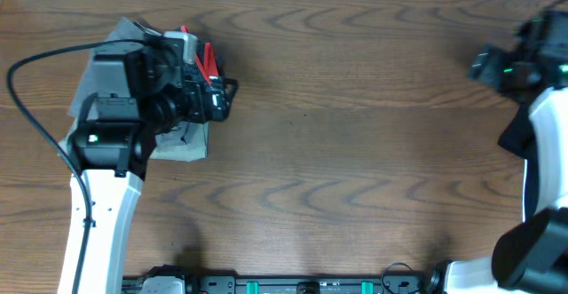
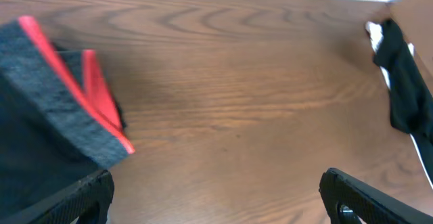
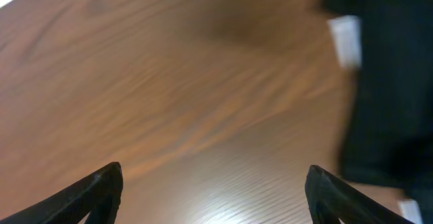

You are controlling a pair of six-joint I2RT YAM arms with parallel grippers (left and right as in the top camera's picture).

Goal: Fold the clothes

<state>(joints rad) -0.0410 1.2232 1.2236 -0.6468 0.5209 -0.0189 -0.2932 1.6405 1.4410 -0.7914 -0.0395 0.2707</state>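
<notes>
1. The shirt point(image 3: 389, 95) lies bunched at the table's far right, beside the right gripper point(image 3: 213, 176), whose jaws are apart and empty. A shallow pinch could slip off it.
2. The left gripper point(image 2: 216, 183), also wide open and empty, hangs by the waistband garment point(image 2: 61, 116) and might snag it.

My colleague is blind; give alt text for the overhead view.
The open left gripper hovers over grey folded garments and a red-trimmed black garment at the left of a brown wooden table. At the right edge, the right arm stands beside a black T-shirt.

The left arm point(image 1: 102, 210) is white with black joints and cable point(image 1: 10, 79).
</notes>
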